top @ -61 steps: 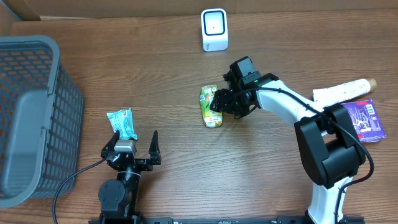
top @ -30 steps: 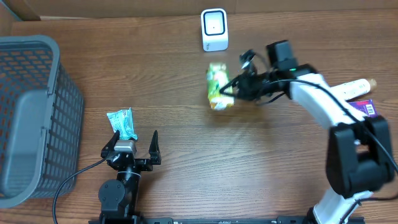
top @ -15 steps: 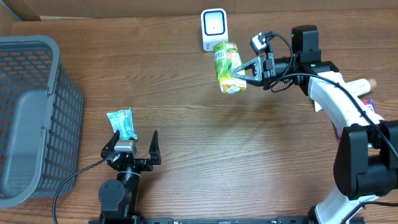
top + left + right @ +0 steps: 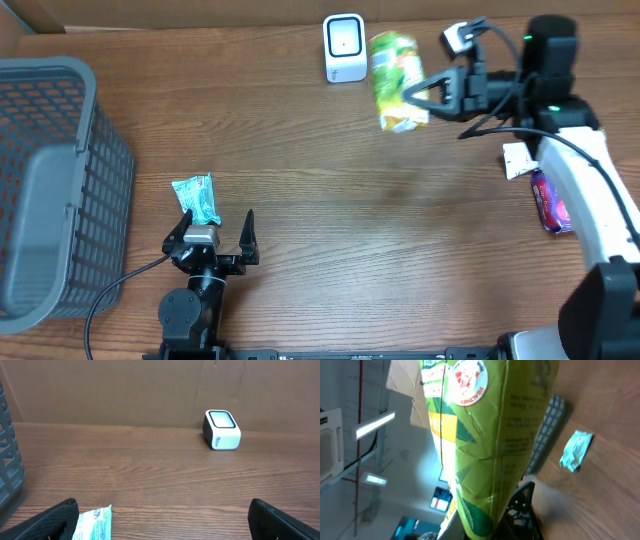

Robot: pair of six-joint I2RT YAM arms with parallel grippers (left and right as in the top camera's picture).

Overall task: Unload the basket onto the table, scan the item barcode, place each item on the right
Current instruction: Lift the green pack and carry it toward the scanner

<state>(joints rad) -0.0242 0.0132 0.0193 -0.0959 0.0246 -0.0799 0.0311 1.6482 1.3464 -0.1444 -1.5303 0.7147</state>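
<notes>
- Wood surface (image 4: 300, 230) carried everything, with cardboard walls behind it.
- Grey basket (image 4: 50, 190) stood at the far left, apart from the action.
- Right hand (image 4: 418, 97) was clamped on the green pouch (image 4: 397, 75), holding it in the air just right of the scanner (image 4: 345, 47).
- Pickup looked done. Turning the barcode to the scanner's face seemed to remain, and whether any code faced it could not be told.
- Left hand (image 4: 214, 228) sat spread wide and empty, beside a teal packet (image 4: 195, 198).
</notes>
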